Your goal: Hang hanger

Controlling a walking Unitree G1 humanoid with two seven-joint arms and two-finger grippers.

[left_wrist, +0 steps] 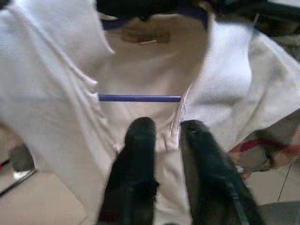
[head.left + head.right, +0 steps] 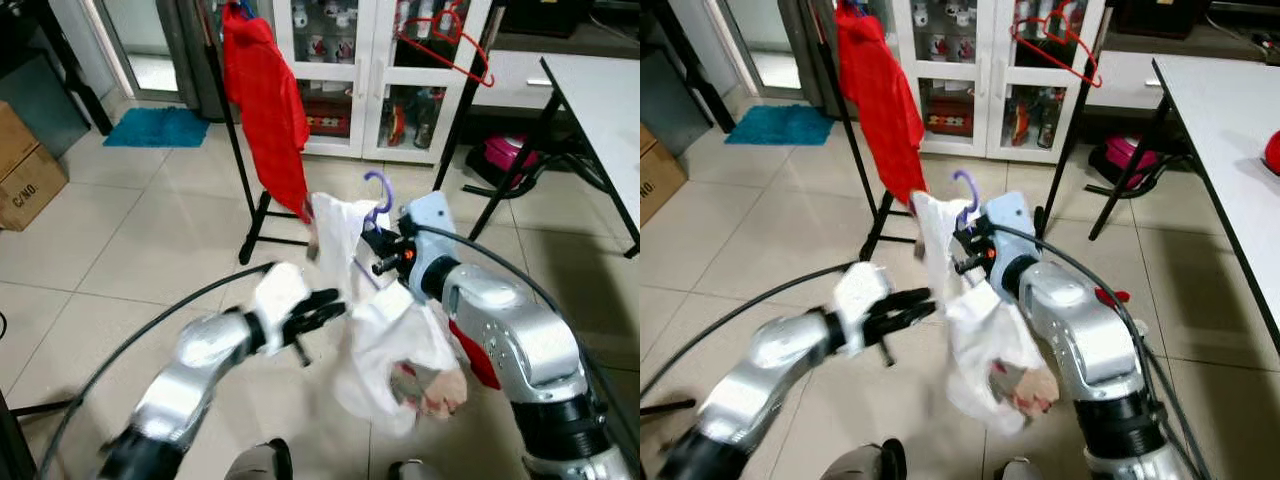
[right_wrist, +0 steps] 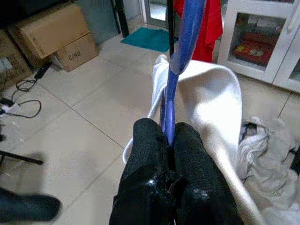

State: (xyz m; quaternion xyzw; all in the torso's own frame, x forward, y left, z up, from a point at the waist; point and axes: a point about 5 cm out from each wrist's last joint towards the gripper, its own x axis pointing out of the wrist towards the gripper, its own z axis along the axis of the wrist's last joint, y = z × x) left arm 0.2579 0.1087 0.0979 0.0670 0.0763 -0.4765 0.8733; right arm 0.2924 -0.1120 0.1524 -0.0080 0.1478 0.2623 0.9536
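Note:
A purple hanger (image 2: 379, 189) carries a white shirt (image 2: 380, 345) that droops in folds in front of me. My right gripper (image 2: 379, 251) is shut on the hanger's neck just under the hook; the right wrist view shows the gripper (image 3: 167, 133) pinching the purple stem (image 3: 185, 37). My left gripper (image 2: 335, 303) reaches in from the left, at the shirt's edge. In its wrist view the fingers (image 1: 138, 140) stand slightly open, pointing at the shirt's chest below the purple bar (image 1: 140, 98). Behind stands a black clothes rack (image 2: 229, 130) with a red garment (image 2: 268, 100).
A red hanger (image 2: 447, 42) hangs on the rack's right side. Behind it is a white glass-door cabinet (image 2: 370, 80). A white table (image 2: 605, 110) stands at the right, a teal mat (image 2: 158, 127) and a cardboard box (image 2: 25, 170) at the left on the tiled floor.

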